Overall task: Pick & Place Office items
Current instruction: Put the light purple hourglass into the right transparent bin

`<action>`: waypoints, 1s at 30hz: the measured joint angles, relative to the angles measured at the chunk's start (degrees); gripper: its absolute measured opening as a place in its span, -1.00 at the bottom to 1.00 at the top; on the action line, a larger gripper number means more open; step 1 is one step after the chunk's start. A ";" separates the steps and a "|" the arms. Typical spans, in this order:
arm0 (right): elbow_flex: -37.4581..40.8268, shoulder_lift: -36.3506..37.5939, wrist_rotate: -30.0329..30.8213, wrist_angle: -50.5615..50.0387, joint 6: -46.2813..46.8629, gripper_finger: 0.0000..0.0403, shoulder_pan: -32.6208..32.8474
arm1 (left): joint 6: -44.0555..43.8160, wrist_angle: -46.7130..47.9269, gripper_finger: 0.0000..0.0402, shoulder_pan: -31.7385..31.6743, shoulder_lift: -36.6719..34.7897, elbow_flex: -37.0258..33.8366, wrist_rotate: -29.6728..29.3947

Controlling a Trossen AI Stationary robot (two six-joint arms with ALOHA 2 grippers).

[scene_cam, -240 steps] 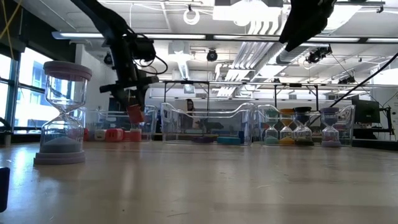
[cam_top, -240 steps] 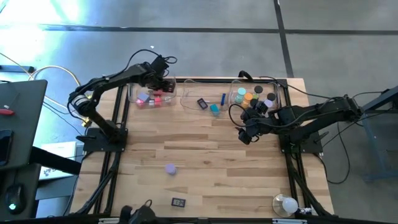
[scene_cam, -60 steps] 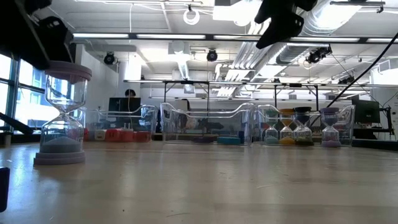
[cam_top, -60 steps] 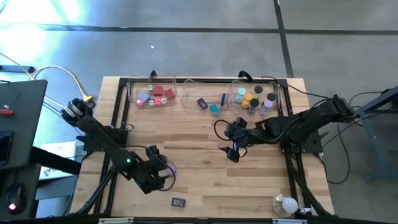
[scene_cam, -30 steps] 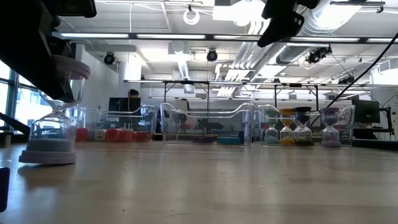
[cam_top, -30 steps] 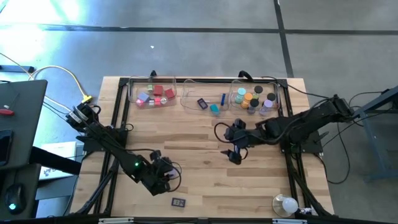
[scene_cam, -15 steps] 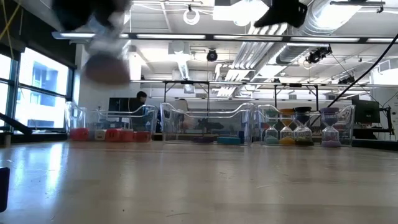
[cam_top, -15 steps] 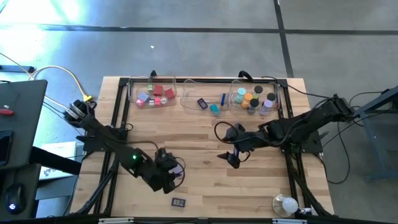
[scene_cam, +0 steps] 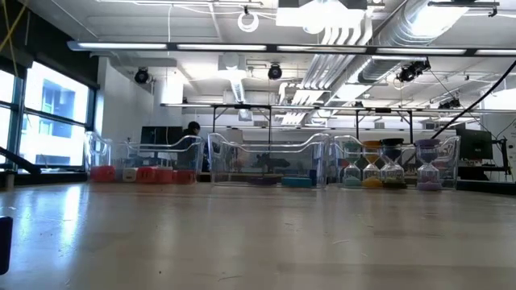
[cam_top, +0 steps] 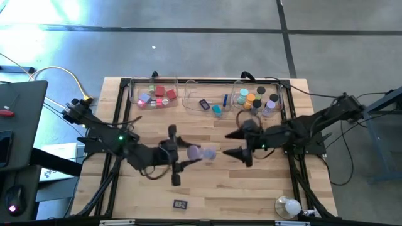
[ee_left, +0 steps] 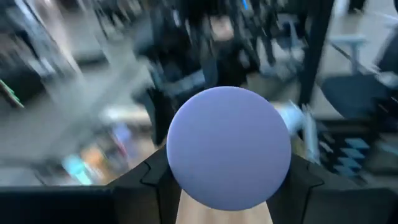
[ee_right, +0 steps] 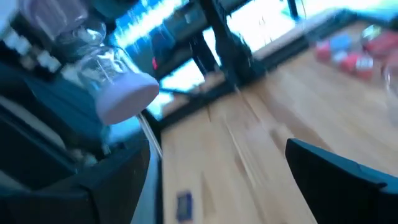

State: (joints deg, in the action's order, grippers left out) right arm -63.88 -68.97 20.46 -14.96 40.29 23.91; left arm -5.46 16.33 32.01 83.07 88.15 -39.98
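The left gripper (cam_top: 188, 156) is clamped on the lilac sand timer (cam_top: 202, 153) above the middle of the table (cam_top: 264, 188), and the open right gripper (cam_top: 233, 152) faces it closely, so a handover seems next.

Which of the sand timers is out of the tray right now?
The lavender one, held in the left gripper above mid-table, facing the right gripper. The other timers stand in the right-hand clear tray.

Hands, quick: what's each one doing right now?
Left hand: closed on the lavender hourglass, lifted mid-table.
Right hand: open, empty, facing the hourglass.
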 joint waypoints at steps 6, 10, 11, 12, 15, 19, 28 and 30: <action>0.02 4.76 -1.99 10.02 0.02 0.81 -2.05 | 15.95 -17.75 -0.16 -1.28 0.00 1.72 -7.02; 0.00 7.05 -6.48 20.94 -1.99 0.81 -2.71 | 19.08 -29.33 -0.16 -3.53 0.02 1.72 -8.14; 0.00 7.23 -6.91 23.84 -2.79 0.81 -2.96 | 18.83 -31.50 -0.17 -4.14 0.02 1.72 -8.14; 0.00 7.45 -7.02 26.52 -3.48 0.81 -3.15 | 18.28 -33.48 -0.17 -4.96 0.02 1.72 -8.12; 0.00 7.52 -7.12 32.04 -6.80 0.81 -3.74 | 16.40 -37.19 -0.17 -7.49 0.02 1.72 -6.98; 0.00 7.47 -7.01 33.30 -8.46 0.81 -6.21 | 11.07 -37.96 -0.17 -11.38 0.04 1.72 -1.34; 0.00 6.71 -9.90 39.87 -2.58 0.81 -11.20 | -6.40 -38.64 -0.17 -20.15 0.04 1.72 15.71; 0.00 6.78 -10.77 40.53 -1.73 0.81 -12.40 | -9.96 -38.44 -0.17 -22.07 0.04 1.72 18.85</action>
State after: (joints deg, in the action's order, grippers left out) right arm -63.88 -62.18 9.69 25.57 38.57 11.51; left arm -15.42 -22.12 9.94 83.11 89.86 -21.13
